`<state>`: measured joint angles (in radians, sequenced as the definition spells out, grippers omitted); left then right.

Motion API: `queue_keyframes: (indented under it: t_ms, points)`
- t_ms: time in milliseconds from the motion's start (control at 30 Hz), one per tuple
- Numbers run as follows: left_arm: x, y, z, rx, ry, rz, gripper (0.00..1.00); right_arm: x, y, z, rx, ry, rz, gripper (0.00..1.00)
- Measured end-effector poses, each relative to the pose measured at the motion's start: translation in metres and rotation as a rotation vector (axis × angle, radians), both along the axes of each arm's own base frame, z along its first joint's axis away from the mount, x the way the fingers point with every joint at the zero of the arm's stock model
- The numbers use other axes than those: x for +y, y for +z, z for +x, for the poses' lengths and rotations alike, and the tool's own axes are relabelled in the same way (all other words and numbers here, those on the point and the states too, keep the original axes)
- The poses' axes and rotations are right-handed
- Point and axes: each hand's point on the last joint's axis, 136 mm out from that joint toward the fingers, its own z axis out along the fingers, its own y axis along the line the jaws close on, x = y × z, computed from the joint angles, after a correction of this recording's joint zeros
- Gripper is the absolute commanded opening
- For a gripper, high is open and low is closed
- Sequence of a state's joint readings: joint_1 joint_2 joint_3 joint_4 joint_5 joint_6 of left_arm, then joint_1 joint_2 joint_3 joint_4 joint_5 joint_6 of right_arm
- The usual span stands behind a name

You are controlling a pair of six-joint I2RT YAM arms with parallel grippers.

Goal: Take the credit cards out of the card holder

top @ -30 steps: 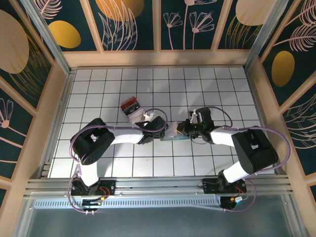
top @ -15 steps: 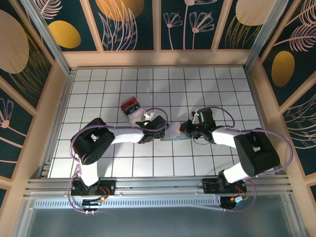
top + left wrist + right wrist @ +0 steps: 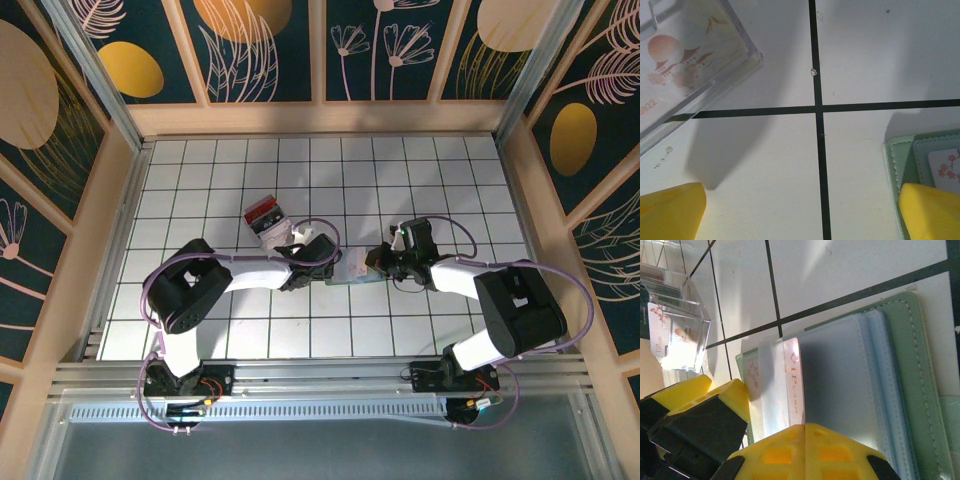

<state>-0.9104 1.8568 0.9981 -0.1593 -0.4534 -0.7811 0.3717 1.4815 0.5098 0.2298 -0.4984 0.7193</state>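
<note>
Item 1: credit card (image 3: 791, 385) in card holder (image 3: 912, 370), right wrist view. You are reading "VIP CARD", pinkish-red letters running sideways along card.
Item 2: boxed card (image 3: 670, 65) inside clear box (image 3: 715, 85), left wrist view. You are seeing digits "8822" at left frame edge, start cut off.
Item 3: same boxed card, right wrist view. Red lettering showing, too blurred for you to read.

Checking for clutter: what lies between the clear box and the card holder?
Bare white table with black grid lines, from clear box to card holder, left wrist view.
</note>
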Motion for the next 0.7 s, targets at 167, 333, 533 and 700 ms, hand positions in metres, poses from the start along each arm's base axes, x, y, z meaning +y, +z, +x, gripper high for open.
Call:
queue_keyframes:
  t_ms: [167,333,533,700]
  points:
    - [-0.008,0.016,0.001,-0.021,-0.053,-0.027,0.99,0.000,0.000,0.000,-0.002,0.000,0.001,0.00]
    - [-0.024,0.033,0.007,-0.053,-0.105,-0.068,0.99,0.000,0.000,0.000,-0.003,0.000,0.001,0.00]
    - [-0.045,0.035,0.009,-0.056,-0.167,-0.075,0.99,0.000,0.000,0.000,-0.003,0.000,0.001,0.00]
    - [-0.055,0.013,0.002,-0.012,-0.219,-0.044,0.99,0.000,0.000,0.000,-0.003,0.000,0.001,0.00]
